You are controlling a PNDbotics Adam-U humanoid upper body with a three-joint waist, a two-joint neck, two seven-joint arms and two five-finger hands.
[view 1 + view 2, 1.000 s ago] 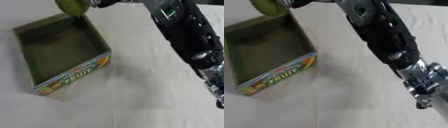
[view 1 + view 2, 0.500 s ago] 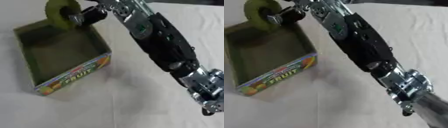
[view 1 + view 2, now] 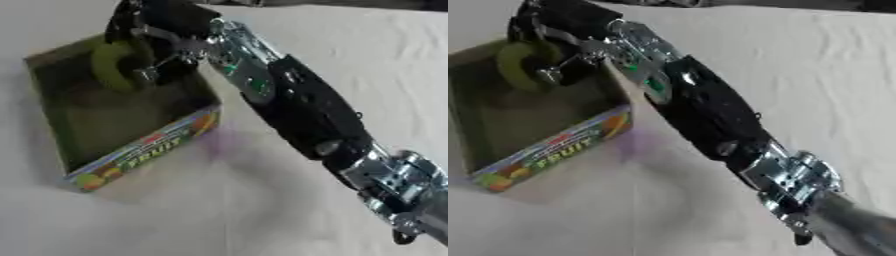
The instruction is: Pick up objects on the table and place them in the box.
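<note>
My right hand (image 3: 153, 35) reaches from the lower right across the table and hangs over the far part of the cardboard fruit box (image 3: 140, 150). Its fingers are curled round a round olive-green object (image 3: 112, 65), which sits above the box's open inside. The box is olive inside, with a colourful "FRUIT" label on its near wall. The left hand shows in neither view.
The box stands on a white cloth (image 3: 289, 210) that covers the table. My right arm (image 3: 306, 115) crosses the cloth diagonally from the lower right to the box's far right corner.
The right hand has carried the green object from beyond the box's far edge to over its inside and lower. The arm has swung left.
</note>
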